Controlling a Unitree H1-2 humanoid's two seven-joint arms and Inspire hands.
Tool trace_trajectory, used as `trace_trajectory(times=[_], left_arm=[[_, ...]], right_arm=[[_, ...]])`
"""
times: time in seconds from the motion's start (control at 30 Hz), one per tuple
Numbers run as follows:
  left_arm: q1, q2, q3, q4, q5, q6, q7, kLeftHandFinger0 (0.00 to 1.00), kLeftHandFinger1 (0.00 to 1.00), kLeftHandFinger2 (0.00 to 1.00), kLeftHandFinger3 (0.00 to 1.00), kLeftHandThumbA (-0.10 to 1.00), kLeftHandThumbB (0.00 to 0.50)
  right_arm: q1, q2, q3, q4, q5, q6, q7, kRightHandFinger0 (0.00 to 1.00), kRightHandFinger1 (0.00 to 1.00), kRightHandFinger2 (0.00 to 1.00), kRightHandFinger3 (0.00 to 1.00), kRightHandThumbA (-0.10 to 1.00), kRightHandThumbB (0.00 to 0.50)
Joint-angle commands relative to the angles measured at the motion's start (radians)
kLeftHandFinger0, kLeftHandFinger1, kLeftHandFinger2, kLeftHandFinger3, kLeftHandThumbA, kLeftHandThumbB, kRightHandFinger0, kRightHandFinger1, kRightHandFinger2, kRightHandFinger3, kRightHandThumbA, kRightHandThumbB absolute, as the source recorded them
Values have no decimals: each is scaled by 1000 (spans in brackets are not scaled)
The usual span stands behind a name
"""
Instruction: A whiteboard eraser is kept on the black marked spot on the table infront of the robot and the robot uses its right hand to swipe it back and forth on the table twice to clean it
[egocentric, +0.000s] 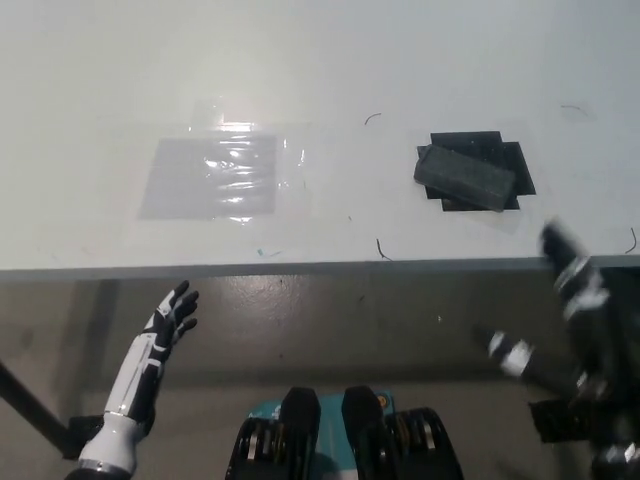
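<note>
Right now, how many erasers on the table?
1. The whiteboard eraser lies tilted on the black marked spot, on the table's right side. The clear taped sheet at left has nothing on it. Nothing appears hidden.

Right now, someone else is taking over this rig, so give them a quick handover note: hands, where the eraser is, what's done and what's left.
Right hand: raised at the table edge at the right, blurred, fingers spread, holding nothing, short of the eraser.
Left hand: resting open at lower left, below the table edge.
Whiteboard eraser: lying on the black marked spot, turned at a slight angle, untouched.
Also on the table: a clear plastic sheet taped down to the left.
Done: nothing that shows; the eraser is not yet grasped.
Left: reach over the edge, grip the eraser, swipe it back and forth twice.
</note>
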Motion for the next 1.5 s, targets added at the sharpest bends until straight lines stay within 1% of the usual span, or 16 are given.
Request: trace_trajectory(times=[0.0,0.03,0.07,0.2,0.3,0.4,0.5,0.63,0.77,0.87,0.9,0.97,1.03,1.13,1.27,1.47], left_arm=[[26,9,-31,-57,11,-74,-30,1000,1000,1000,1000,1000,361],[28,9,-33,-58,12,-77,-30,1000,1000,1000,1000,1000,360],[32,11,-34,-56,12,-85,-31,1000,1000,1000,1000,1000,359],[42,11,-37,-74,0,-84,-39,1000,1000,1000,1000,1000,391],[49,13,-49,-93,-22,-77,-62,1000,1000,1000,1000,1000,421],[59,15,-59,-101,-6,-79,-64,1000,1000,1000,1000,1000,431],[60,18,-60,-95,-3,-82,-64,1000,1000,1000,1000,1000,432],[66,24,-53,-80,-5,-95,-59,1000,1000,1000,1000,1000,433],[65,21,-56,-75,-1,-106,-58,1000,1000,1000,1000,1000,430],[72,22,-59,-73,15,-113,-52,1000,1000,1000,1000,1000,434],[75,21,-59,-70,18,-116,-50,1000,1000,1000,1000,1000,437],[77,22,-59,-73,23,-113,-46,1000,1000,1000,1000,1000,442],[84,25,-60,-70,19,-115,-48,1000,1000,1000,1000,1000,442],[87,28,-62,-64,21,-120,-44,1000,1000,1000,1000,1000,452],[91,29,-64,-57,26,-126,-36,1000,1000,1000,1000,1000,451],[97,31,-65,-46,27,-144,-37,1000,1000,1000,1000,1000,454]], right_arm=[[-382,-160,-110,-203,-73,303,13,1000,1000,1000,1000,898,191],[-442,-189,-107,-202,-94,374,39,1000,1000,1000,1000,943,244],[-564,-244,-89,-180,-124,498,90,1000,1000,1000,1000,898,275],[-865,-357,21,47,-177,670,223,1000,1000,1000,1000,871,314],[-1076,-360,138,385,-267,645,273,1000,1000,1000,1000,938,386],[-1190,-320,199,634,-300,612,265,1000,1000,1000,1000,892,376],[-1286,-284,289,870,-366,574,258,1000,1000,1000,1000,971,409],[-1347,-229,376,1075,-396,562,264,1000,1000,1000,1000,982,405],[-1403,-163,450,1277,-407,590,261,1000,1000,1000,1000,985,483],[-1388,-142,474,1318,-390,605,272,1000,1000,1000,1000,964,444],[-1387,-126,470,1358,-362,625,289,1000,1000,1000,1000,935,394],[-1384,-117,470,1393,-345,619,284,1000,1000,1000,1000,913,398],[-1377,-107,518,1438,-375,605,283,1000,1000,1000,1000,1000,427],[-1386,-94,562,1506,-381,594,297,1000,1000,1000,1000,1000,448],[-1406,-89,598,1561,-373,601,352,1000,1000,1000,1000,1000,443],[-1414,-95,573,1594,-331,578,432,1000,1000,1000,1000,1000,358]])
